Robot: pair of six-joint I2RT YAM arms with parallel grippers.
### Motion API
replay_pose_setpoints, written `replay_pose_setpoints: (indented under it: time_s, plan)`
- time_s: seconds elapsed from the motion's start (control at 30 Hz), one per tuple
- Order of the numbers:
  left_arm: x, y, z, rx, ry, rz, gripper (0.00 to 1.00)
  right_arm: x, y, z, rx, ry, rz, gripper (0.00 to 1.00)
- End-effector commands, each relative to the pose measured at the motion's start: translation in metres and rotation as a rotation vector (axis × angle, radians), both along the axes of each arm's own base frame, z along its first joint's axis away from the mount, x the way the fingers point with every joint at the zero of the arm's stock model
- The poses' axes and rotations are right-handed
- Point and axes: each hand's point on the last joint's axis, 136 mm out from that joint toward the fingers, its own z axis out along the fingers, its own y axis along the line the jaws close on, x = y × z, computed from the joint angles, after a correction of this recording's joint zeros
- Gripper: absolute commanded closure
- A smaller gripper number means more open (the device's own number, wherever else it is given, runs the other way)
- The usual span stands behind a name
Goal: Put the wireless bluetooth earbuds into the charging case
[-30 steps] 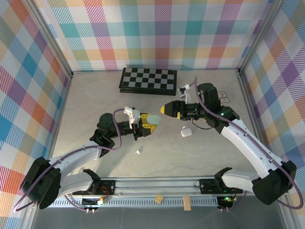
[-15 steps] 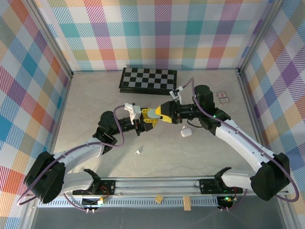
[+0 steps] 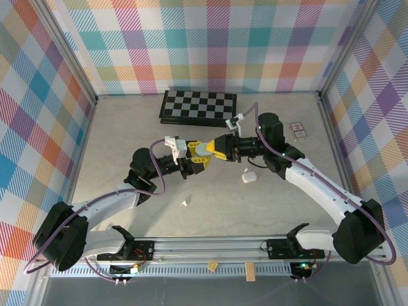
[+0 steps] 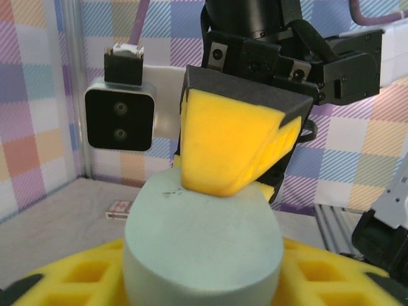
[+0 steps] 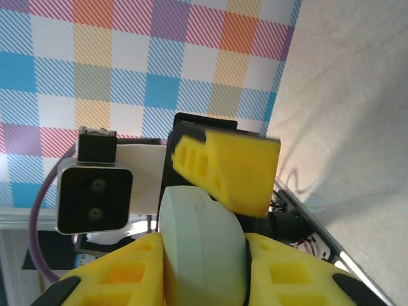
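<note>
A mint green charging case [image 3: 203, 150] hangs above the table's middle, between both grippers. My right gripper [image 3: 215, 152] reaches in from the right, shut on the case [image 5: 201, 248], with a yellow finger [image 5: 121, 274] pressed to each side. The case [image 4: 204, 242] also sits between the fingers of my left gripper [image 3: 197, 159]. Whether they still press it is unclear. The right gripper's finger [image 4: 236, 146] covers the case's far end. One small white earbud [image 3: 185, 203] lies on the table below the left arm.
A white pebble-shaped case [image 3: 248, 177] rests on the table under the right arm. A folded chessboard [image 3: 197, 106] lies at the back. A small card box [image 3: 298, 131] sits at the back right. Plaid walls close in three sides.
My right arm moved slightly left to the mint case held up by the left gripper. Its jaws went from wide open to shut on that case.
</note>
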Motion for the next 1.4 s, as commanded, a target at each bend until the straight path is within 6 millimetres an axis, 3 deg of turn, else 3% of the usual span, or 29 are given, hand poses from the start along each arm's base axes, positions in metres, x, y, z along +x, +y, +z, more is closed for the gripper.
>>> replay_pose_setpoints:
  time_s: [0.0, 0.2, 0.3, 0.53, 0.93, 1.2, 1.37]
  plan:
    - [-0.008, 0.003, 0.001, 0.025, -0.026, -0.017, 0.42, 0.011, -0.012, 0.005, -0.047, -0.1, -0.082, 0.79]
    - [-0.014, 0.013, -0.02, 0.072, 0.027, 0.022, 0.08, 0.051, -0.043, -0.046, -0.265, -0.104, -0.274, 0.79]
    - [-0.015, 0.02, -0.033, 0.094, 0.063, 0.06, 0.01, 0.068, -0.048, -0.075, -0.371, -0.107, -0.309, 0.78]
    - [-0.019, 0.04, -0.062, 0.149, 0.134, 0.162, 0.0, 0.112, -0.045, -0.144, -0.563, -0.102, -0.323, 0.78]
    - [-0.019, 0.049, -0.083, 0.171, 0.191, 0.213, 0.0, 0.158, 0.018, -0.236, -0.62, -0.024, -0.217, 0.78]
    - [-0.019, 0.05, -0.084, 0.175, 0.205, 0.221, 0.0, 0.176, 0.039, -0.262, -0.647, -0.005, -0.184, 0.74]
    - [-0.017, 0.051, -0.085, 0.181, 0.211, 0.229, 0.0, 0.18, 0.033, -0.249, -0.689, -0.06, -0.188, 0.52]
